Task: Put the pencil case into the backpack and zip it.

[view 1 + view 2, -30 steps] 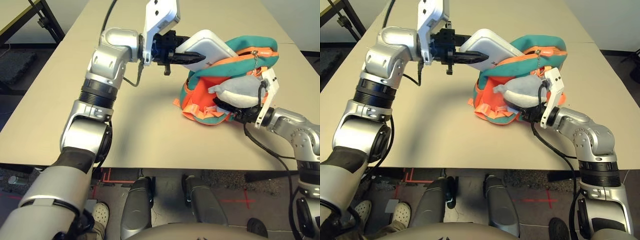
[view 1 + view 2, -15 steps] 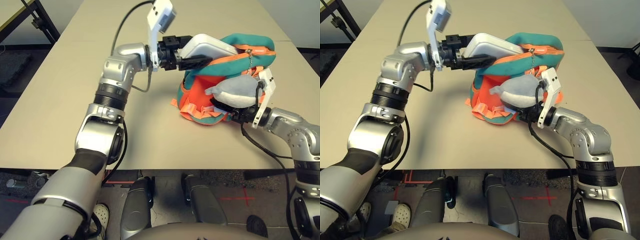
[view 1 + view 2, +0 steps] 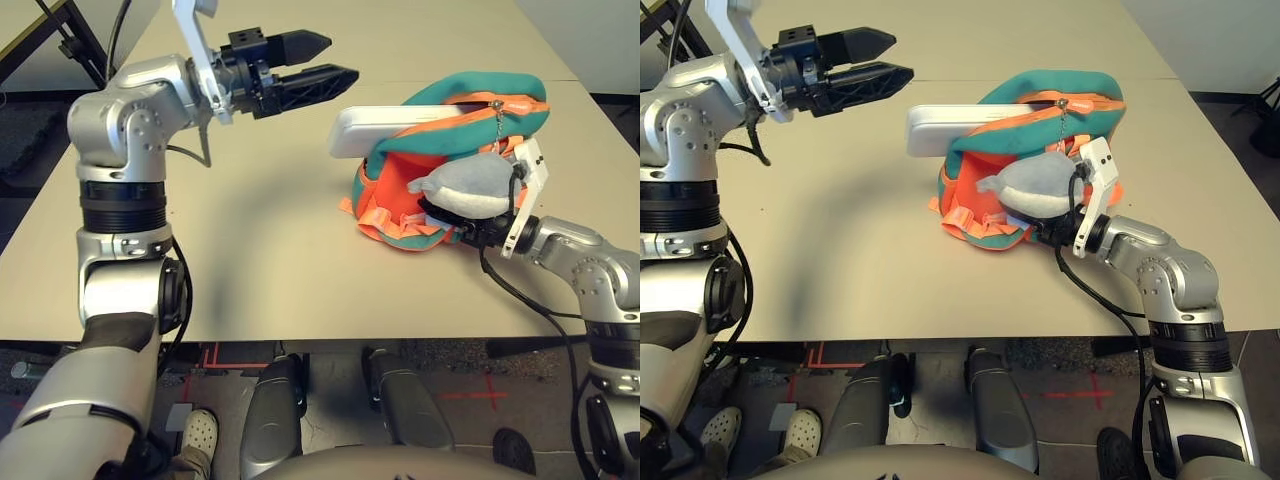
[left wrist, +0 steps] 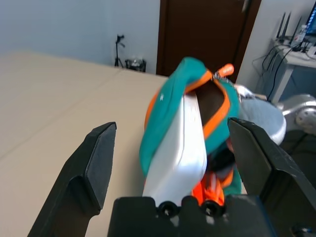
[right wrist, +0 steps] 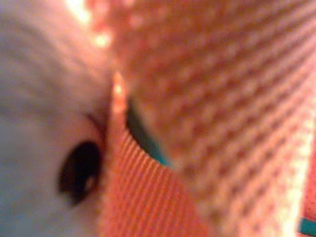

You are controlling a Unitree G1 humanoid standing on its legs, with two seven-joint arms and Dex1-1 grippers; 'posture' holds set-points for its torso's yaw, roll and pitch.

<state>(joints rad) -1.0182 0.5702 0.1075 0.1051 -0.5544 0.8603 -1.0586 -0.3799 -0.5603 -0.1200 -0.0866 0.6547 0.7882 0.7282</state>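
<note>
1. My left gripper (image 3: pixel 330 58) hangs above the table (image 3: pixel 250 240) at about ten o'clock from the backpack (image 3: pixel 455 165), jaws wide apart, holding nothing.
2. The pencil case (image 3: pixel 385 128) sits half inside the backpack's open mouth, sticking out toward nine o'clock.
3. My right gripper is buried in the backpack's front at four o'clock; I cannot tell its jaws.

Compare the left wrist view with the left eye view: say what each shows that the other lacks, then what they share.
Left wrist view alone: a look straight into the backpack's dark opening, plus a brown door and a desk with routers behind.

Left eye view alone: the left arm, the right arm with the right claw at the backpack's lower front, the orange straps and the table's near edge.

Both: the open left claw, empty, apart from the pencil case, which sticks half out of the backpack.
</note>
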